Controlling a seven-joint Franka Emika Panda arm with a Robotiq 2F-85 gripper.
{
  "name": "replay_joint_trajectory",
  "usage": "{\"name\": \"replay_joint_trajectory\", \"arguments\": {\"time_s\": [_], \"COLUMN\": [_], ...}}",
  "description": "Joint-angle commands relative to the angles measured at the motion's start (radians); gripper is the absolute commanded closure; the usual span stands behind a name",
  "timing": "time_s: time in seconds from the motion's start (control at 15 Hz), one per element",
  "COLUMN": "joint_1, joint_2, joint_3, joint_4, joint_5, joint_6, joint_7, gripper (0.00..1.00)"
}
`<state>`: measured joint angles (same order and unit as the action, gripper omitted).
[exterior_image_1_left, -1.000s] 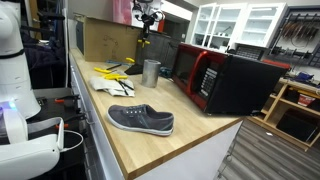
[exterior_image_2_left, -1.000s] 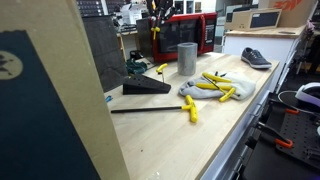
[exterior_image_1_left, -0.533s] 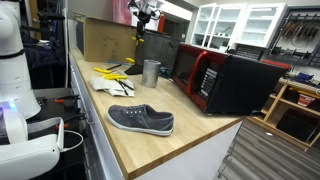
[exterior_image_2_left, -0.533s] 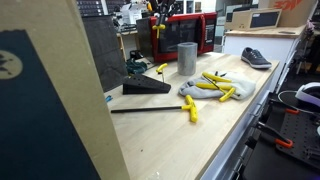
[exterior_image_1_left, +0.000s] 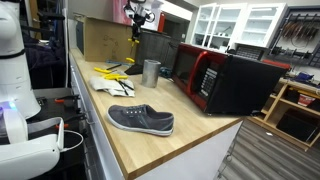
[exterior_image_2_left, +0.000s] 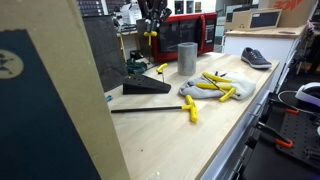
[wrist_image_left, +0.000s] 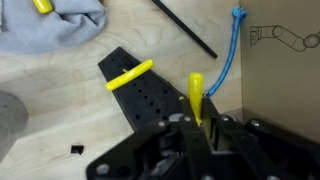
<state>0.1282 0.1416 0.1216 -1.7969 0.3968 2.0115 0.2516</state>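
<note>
My gripper (wrist_image_left: 197, 125) is shut on a yellow-handled hex key (wrist_image_left: 196, 96) and holds it upright, high above the wooden counter. It shows in both exterior views (exterior_image_1_left: 139, 17) (exterior_image_2_left: 152, 14), with the hex key (exterior_image_1_left: 136, 33) (exterior_image_2_left: 151, 34) hanging below the fingers. Straight below in the wrist view lies a black perforated board (wrist_image_left: 150, 100) with a second yellow-handled hex key (wrist_image_left: 129, 75) on it. The board (exterior_image_2_left: 147, 86) sits near the cardboard box (wrist_image_left: 285, 70). A grey cloth (wrist_image_left: 60, 25) (exterior_image_2_left: 205, 92) carries several more yellow-handled hex keys.
A metal cup (exterior_image_1_left: 151, 71) (exterior_image_2_left: 187, 58) stands beside a red-and-black microwave (exterior_image_1_left: 225, 80). A grey shoe (exterior_image_1_left: 141, 119) lies near the counter's front end. A loose yellow-handled hex key and a blue cord (wrist_image_left: 228, 55) lie on the counter.
My gripper has shifted a little sideways toward the cardboard box, still high and still holding the yellow-handled hex key. Nothing on the counter has moved.
</note>
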Motion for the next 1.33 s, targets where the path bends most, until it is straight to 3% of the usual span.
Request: {"name": "replay_joint_trajectory", "arguments": {"time_s": [0.0, 0.67, 1.27], "joint_1": [0.013, 0.046, 0.048], "joint_2": [0.035, 0.114, 0.164], "joint_3": [-0.006, -0.020, -0.024], "joint_4": [0.025, 0.019, 0.034], "joint_5": [-0.041, -0.155, -0.154], "joint_6": [0.035, 0.147, 0.077], "joint_7": [0.115, 0.370, 0.460], "gripper": [0.96, 0.96, 0.96]}}
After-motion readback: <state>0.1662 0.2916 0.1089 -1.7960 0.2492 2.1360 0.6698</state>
